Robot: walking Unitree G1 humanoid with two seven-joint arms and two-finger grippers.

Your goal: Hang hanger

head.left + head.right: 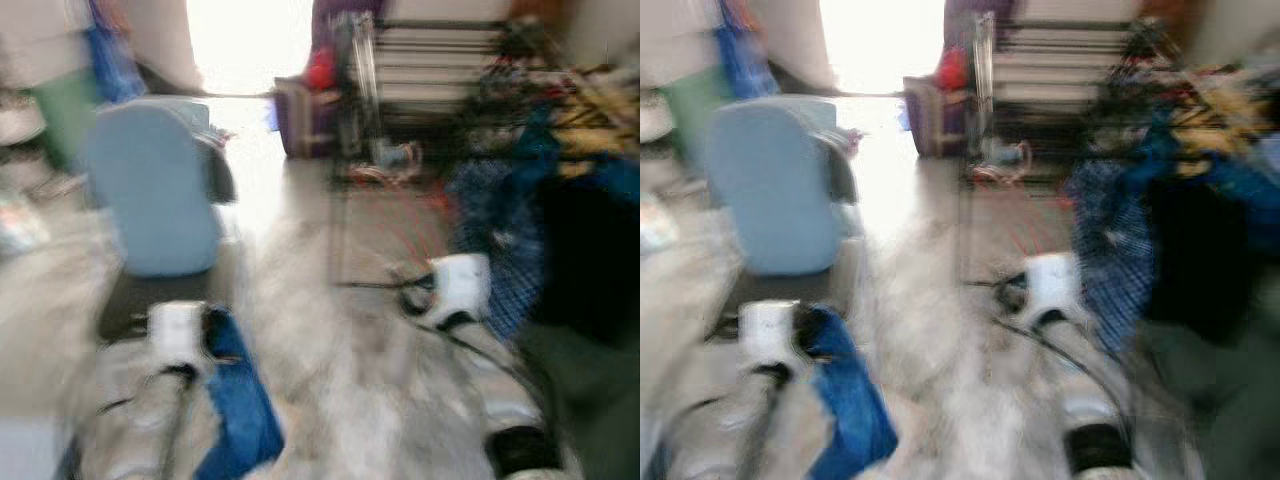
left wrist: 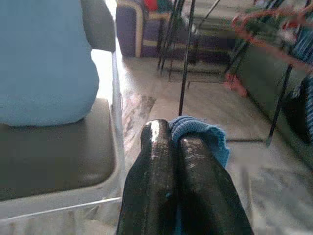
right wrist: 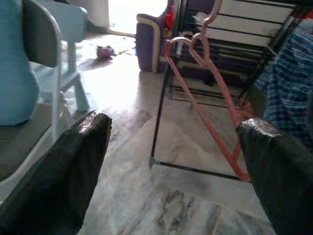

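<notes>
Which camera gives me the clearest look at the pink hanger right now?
The right wrist view: the pink hanger is sharp there, between the open right gripper fingers. The left wrist view catches part of it; the eye views are too blurred.

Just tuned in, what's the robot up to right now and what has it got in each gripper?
The head views are blurred. The left gripper is shut on a blue cloth, beside a chair with a light blue cushion. The right gripper is spread open, with a pink hanger resting against one finger. Ahead stands a black drying rack with clothes draped to the robot's right. The hanger isn't hung yet.
</notes>
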